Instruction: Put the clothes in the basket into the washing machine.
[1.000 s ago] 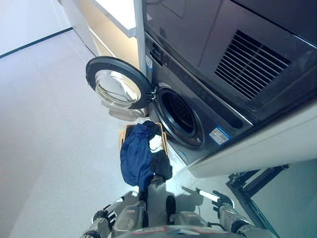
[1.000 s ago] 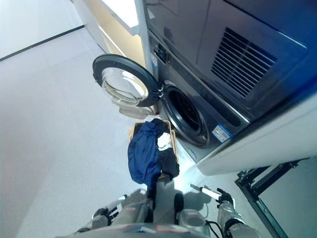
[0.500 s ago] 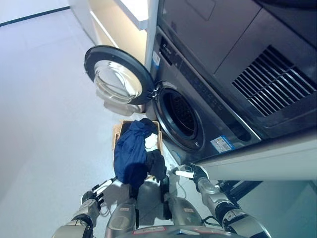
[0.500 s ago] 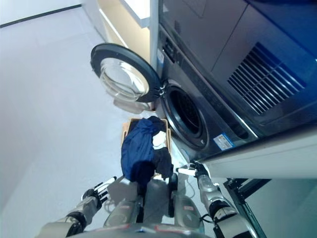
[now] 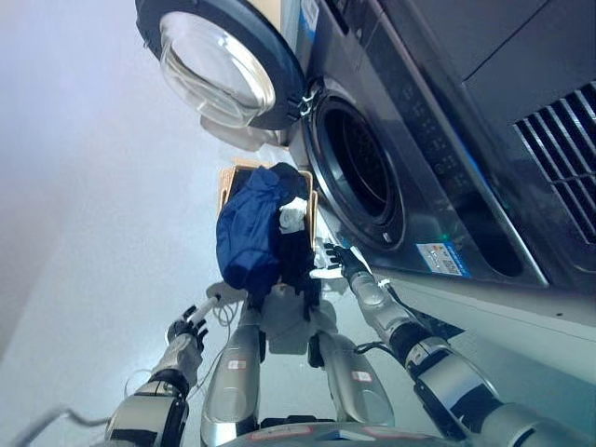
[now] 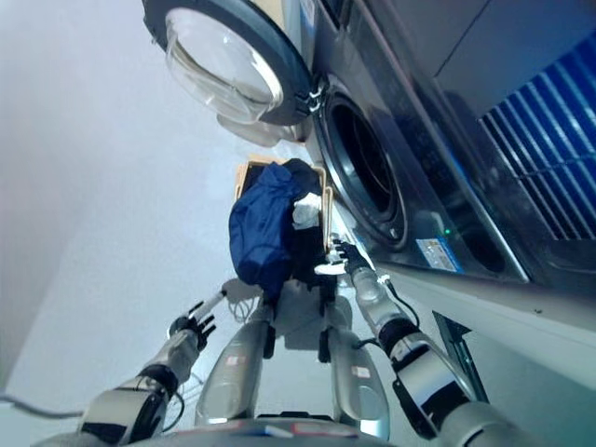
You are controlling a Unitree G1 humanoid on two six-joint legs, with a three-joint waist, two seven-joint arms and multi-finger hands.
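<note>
A wooden basket [image 5: 226, 179] stands on the floor in front of the washing machine [image 5: 438, 168]. It is heaped with a large dark blue garment [image 5: 247, 228], a small white cloth [image 5: 292, 216] and a black garment [image 5: 298, 261]. The machine's round door [image 5: 216, 60] hangs open to the left and the dark drum opening [image 5: 363, 172] shows. My right hand [image 5: 335, 261] is open beside the basket's right edge, next to the black garment. My left hand [image 5: 194, 321] is open, low at the left, apart from the basket.
A pale cabinet edge [image 5: 289, 19] stands beyond the door. A grey vented unit [image 5: 559, 140] sits above the machine at the right. A dark metal frame [image 6: 456, 345] shows at the lower right. Pale floor [image 5: 84, 205] spreads to the left.
The camera has tipped down and closer, so the whole view shifted. My right hand has moved over to the basket's right edge. My left hand has lowered slightly.
</note>
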